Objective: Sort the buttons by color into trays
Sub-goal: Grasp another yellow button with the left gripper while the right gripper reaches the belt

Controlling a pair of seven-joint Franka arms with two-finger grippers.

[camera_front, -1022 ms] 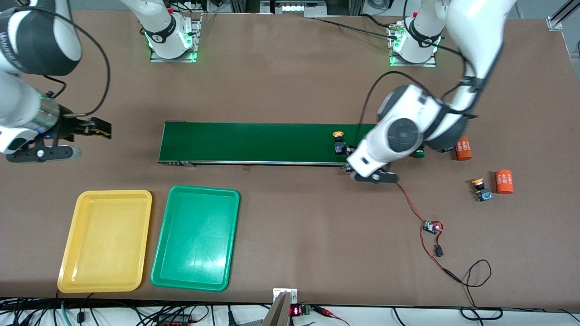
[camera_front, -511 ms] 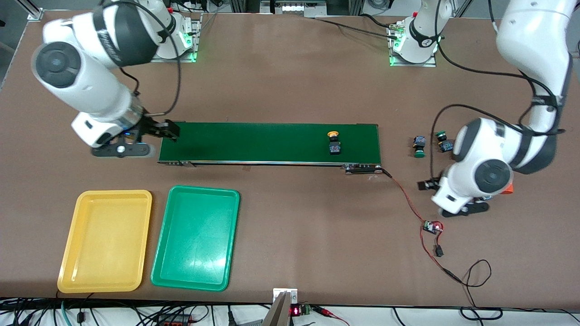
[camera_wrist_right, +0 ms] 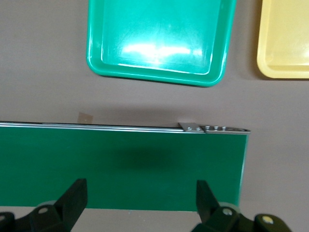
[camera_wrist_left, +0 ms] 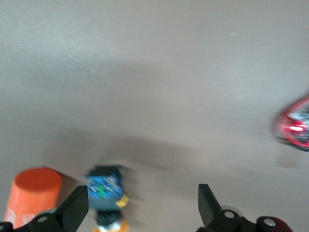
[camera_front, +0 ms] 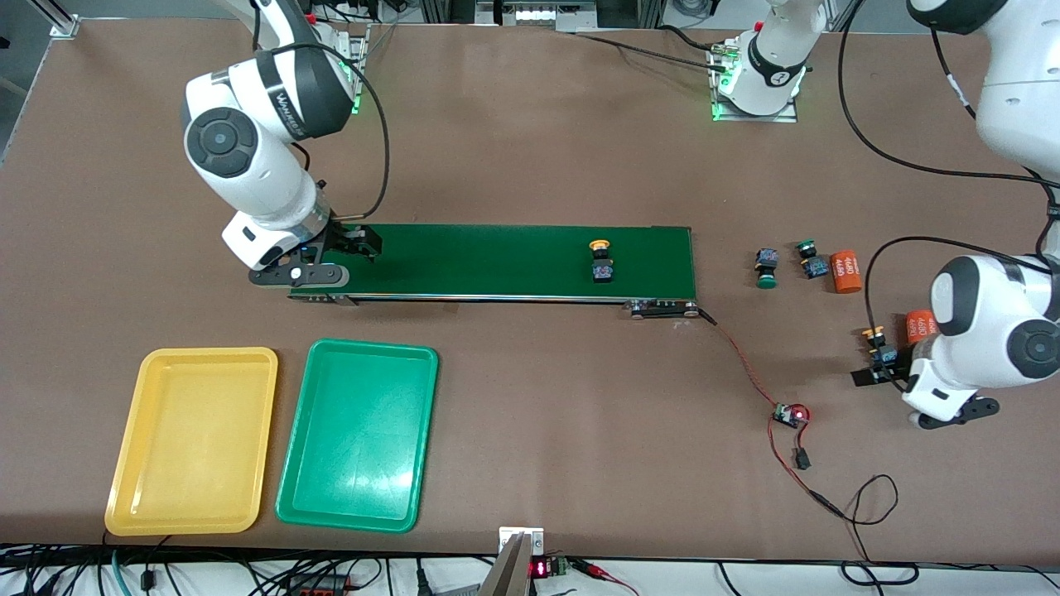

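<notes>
A yellow button point(camera_front: 600, 261) rides on the dark-green conveyor belt point(camera_front: 497, 261). Two green buttons point(camera_front: 766, 270) point(camera_front: 811, 259) lie on the table off the belt's end, toward the left arm's end. A second yellow button point(camera_front: 876, 346) lies beside an orange cylinder. My left gripper point(camera_front: 871, 369) is open just over it. In the left wrist view the button point(camera_wrist_left: 105, 189) sits close to one fingertip of the open left gripper point(camera_wrist_left: 141, 203). My right gripper point(camera_front: 367, 243) is open and empty over the belt's other end, as the right wrist view point(camera_wrist_right: 139, 195) also shows. The yellow tray point(camera_front: 124, 463) and green tray point(camera_front: 298, 463) are empty.
Two numbered orange cylinders point(camera_front: 845, 271) point(camera_front: 917, 324) lie near the loose buttons; one shows in the left wrist view point(camera_wrist_left: 36, 193). A red wire runs from the belt to a small circuit board point(camera_front: 790, 415) on the table. The trays lie nearer the front camera than the belt.
The right gripper swung in over the belt's end. The left arm moved from the belt to the yellow button by the cylinder. The button on the belt travelled toward the right arm's end.
</notes>
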